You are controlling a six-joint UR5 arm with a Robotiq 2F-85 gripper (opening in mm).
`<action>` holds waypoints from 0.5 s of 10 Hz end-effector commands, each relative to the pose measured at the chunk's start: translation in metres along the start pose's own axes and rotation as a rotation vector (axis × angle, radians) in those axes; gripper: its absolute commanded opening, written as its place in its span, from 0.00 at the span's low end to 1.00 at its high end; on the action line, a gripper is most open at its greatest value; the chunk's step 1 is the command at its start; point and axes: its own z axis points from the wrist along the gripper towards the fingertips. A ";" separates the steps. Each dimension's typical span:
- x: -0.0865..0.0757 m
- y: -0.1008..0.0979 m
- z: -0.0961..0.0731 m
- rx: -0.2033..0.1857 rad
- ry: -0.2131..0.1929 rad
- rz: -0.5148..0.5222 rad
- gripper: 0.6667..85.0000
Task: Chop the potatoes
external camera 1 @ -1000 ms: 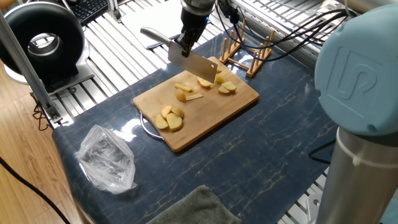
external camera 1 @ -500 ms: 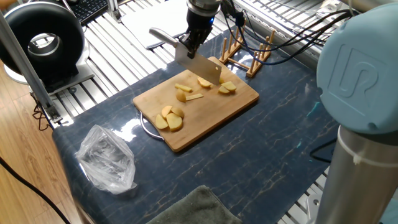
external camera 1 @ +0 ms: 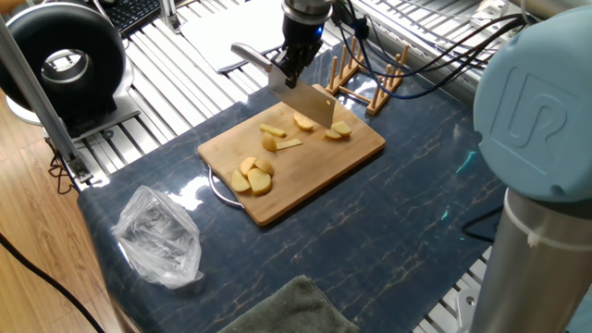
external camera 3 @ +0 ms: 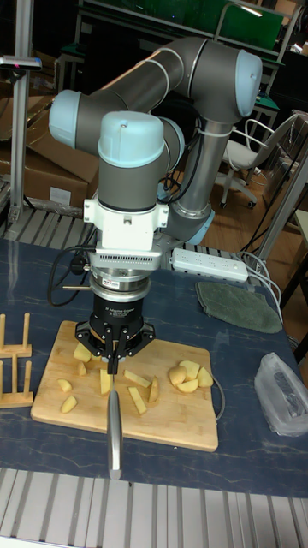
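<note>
A bamboo board (external camera 1: 316, 172) lies on the dark blue table, with pale-yellow potatoes on it. A cluster of rounded pieces (external camera 1: 252, 176) sits near its front-left end. Slices and wedges (external camera 1: 303, 121) are spread toward the far end. My gripper (external camera 1: 289, 72) hangs over the board's far edge, shut on a cleaver. Its blade (external camera 1: 307, 102) slants down just above the far wedges, and its handle (external camera 1: 248, 54) points away to the left. In the tall fixed view my gripper (external camera 3: 115, 347) stands over the potatoes (external camera 3: 137, 387) on the board (external camera 3: 184, 421), and the knife handle (external camera 3: 114, 438) points toward the camera.
A wooden rack (external camera 1: 366, 78) stands just beyond the board's far corner. A crumpled clear plastic bag (external camera 1: 159, 237) lies front left, with a grey cloth (external camera 1: 289, 311) at the front edge. A black round device (external camera 1: 65, 57) sits far left. The arm's base (external camera 1: 542, 176) fills the right side.
My gripper has carried the cleaver a little to the right. The potatoes have not moved.
</note>
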 end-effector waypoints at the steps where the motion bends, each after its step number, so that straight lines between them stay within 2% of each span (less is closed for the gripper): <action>1: 0.010 0.004 0.003 -0.010 0.001 0.017 0.00; 5: 0.015 0.000 0.006 0.005 -0.006 0.005 0.00</action>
